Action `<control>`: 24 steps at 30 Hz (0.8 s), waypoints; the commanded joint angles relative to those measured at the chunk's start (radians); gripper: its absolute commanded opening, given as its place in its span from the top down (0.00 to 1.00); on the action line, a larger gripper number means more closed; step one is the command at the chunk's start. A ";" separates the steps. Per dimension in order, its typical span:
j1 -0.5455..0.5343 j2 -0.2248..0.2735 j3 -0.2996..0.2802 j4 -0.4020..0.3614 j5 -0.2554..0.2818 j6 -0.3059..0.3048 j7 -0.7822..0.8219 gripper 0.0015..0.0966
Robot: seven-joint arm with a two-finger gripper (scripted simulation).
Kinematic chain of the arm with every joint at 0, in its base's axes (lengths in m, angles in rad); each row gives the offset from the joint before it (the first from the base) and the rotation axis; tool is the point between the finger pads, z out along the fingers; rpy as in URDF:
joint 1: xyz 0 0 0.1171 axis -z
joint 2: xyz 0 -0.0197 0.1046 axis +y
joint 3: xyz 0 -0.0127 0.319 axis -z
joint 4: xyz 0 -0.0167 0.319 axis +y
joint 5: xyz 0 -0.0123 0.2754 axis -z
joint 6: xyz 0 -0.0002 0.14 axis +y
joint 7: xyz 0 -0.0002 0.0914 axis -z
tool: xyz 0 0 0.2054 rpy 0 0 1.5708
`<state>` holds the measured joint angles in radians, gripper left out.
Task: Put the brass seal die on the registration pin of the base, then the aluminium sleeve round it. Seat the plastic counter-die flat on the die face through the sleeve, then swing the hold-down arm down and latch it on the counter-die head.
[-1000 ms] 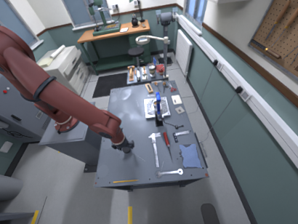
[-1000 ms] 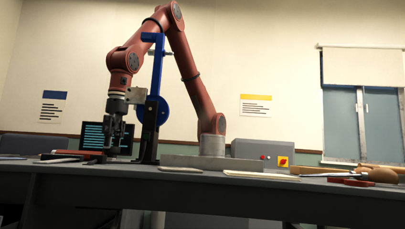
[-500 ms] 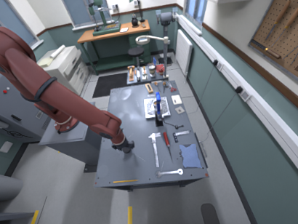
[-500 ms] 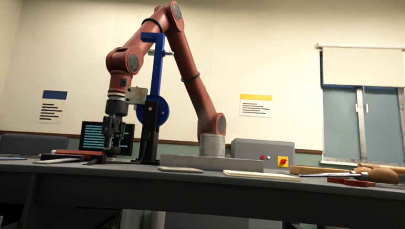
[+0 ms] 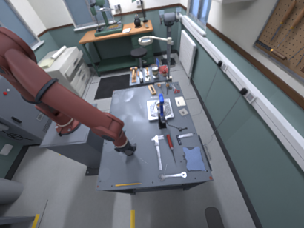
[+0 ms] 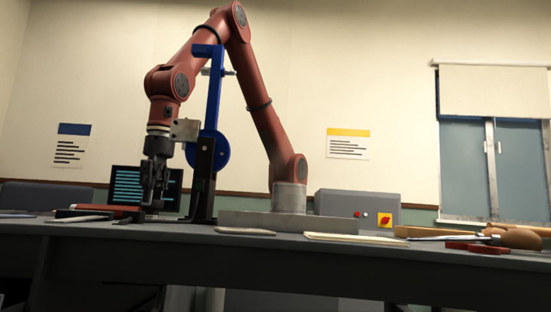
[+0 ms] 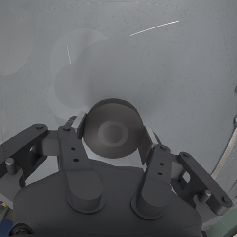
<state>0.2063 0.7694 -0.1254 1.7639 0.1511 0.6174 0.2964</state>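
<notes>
On the near left part of the grey bench, a dark round piece with a raised ring in its middle, the plastic counter-die, stands on the bench top. Further along the bench is the base, a pale plate with the blue hold-down arm standing upright on its black post. The brass die and the aluminium sleeve are too small to make out on the base. My gripper is down at the bench top, with one finger on each side of the counter-die. It is closed on the counter-die.
The near bench edge is close, with a yellow pencil and a spanner along it. A caliper, a red-handled tool and a blue cloth lie to the right.
</notes>
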 commanded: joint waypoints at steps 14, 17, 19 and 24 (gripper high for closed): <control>0.000 0.001 0.000 0.000 0.000 -0.002 0.000 0.71; 0.000 0.002 0.000 0.000 0.000 -0.003 0.000 0.77; 0.000 0.002 0.000 0.000 0.000 -0.003 0.000 0.82; 0.000 0.002 0.000 0.000 0.000 -0.003 0.000 0.92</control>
<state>0.2063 0.7695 -0.1254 1.7640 0.1511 0.6171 0.2964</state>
